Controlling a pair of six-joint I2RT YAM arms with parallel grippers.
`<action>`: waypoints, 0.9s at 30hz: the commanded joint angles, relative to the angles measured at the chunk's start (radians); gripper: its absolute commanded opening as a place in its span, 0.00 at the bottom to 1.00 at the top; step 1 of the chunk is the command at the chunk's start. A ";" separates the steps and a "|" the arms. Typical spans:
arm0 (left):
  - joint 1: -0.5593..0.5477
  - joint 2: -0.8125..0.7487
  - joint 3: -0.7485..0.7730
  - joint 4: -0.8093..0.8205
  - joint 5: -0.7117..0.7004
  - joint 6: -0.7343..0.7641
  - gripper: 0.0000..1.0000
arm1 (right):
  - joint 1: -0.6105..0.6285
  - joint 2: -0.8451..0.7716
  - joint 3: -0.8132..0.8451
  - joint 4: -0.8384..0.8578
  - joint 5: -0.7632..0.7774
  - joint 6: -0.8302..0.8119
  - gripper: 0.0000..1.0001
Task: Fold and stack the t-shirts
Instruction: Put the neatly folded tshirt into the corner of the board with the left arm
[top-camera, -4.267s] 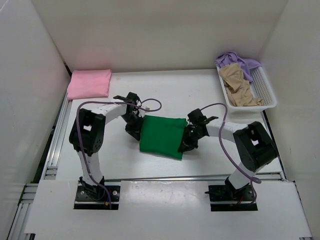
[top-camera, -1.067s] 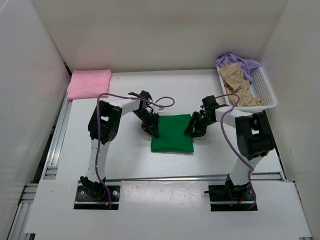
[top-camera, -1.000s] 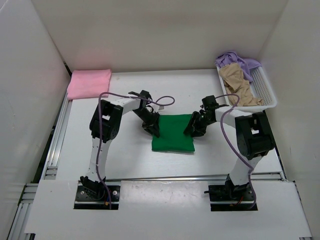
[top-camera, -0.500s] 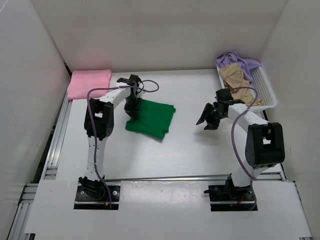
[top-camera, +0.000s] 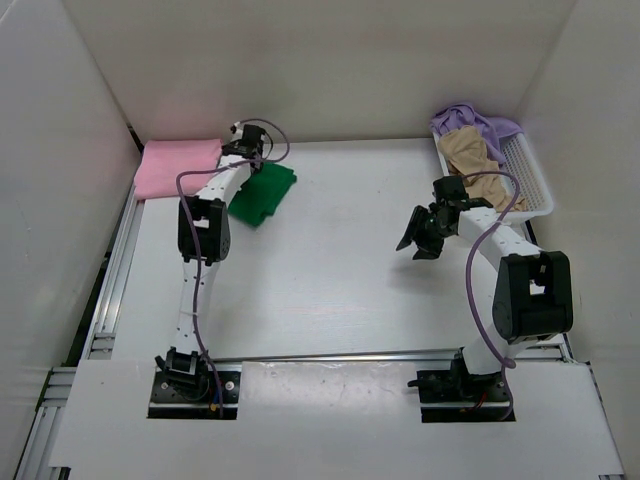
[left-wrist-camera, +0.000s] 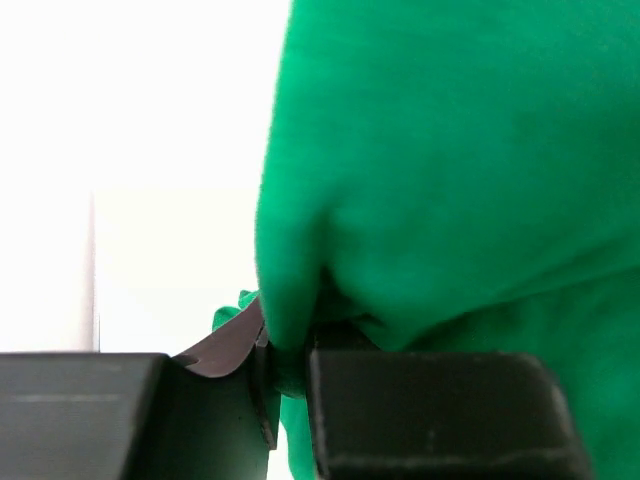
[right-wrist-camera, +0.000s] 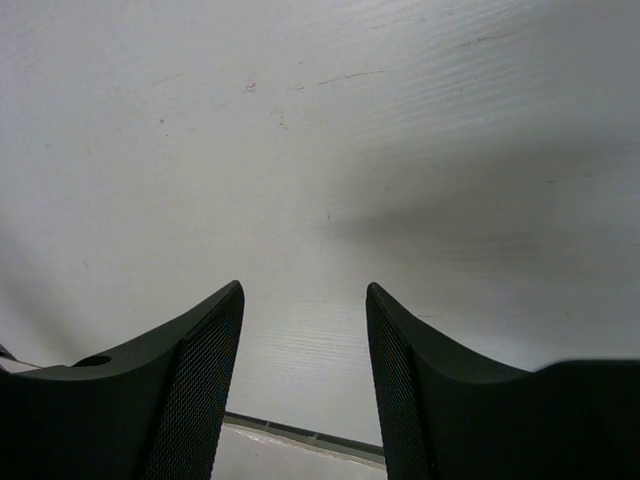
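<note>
A folded green t-shirt (top-camera: 262, 193) hangs from my left gripper (top-camera: 252, 165) near the table's back left, just right of the folded pink t-shirt (top-camera: 179, 166). In the left wrist view the green t-shirt (left-wrist-camera: 450, 180) fills the right half of the frame, and the left gripper (left-wrist-camera: 290, 375) is shut on a pinch of its cloth. My right gripper (top-camera: 417, 241) hovers open over bare table at the right; in the right wrist view the right gripper (right-wrist-camera: 304, 300) has nothing between its fingers. A tan t-shirt (top-camera: 477, 172) and a lavender t-shirt (top-camera: 470, 121) lie crumpled in the basket.
The white mesh basket (top-camera: 532, 180) stands at the back right corner. White walls enclose the table on three sides. A metal rail (top-camera: 108, 300) runs along the left edge.
My left gripper has carried the green t-shirt from the table's middle up and left to beside the pink one. The right gripper let go of it and drew back to the right.
</note>
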 joint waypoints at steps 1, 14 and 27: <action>0.037 -0.015 0.127 0.145 -0.157 -0.003 0.10 | -0.005 -0.032 0.019 -0.026 0.030 -0.020 0.57; 0.150 -0.099 0.169 0.289 -0.088 -0.003 0.10 | -0.005 -0.014 0.049 -0.086 0.070 -0.029 0.57; 0.115 -0.165 0.124 0.299 -0.014 -0.003 0.10 | -0.005 0.006 0.078 -0.115 0.088 -0.038 0.57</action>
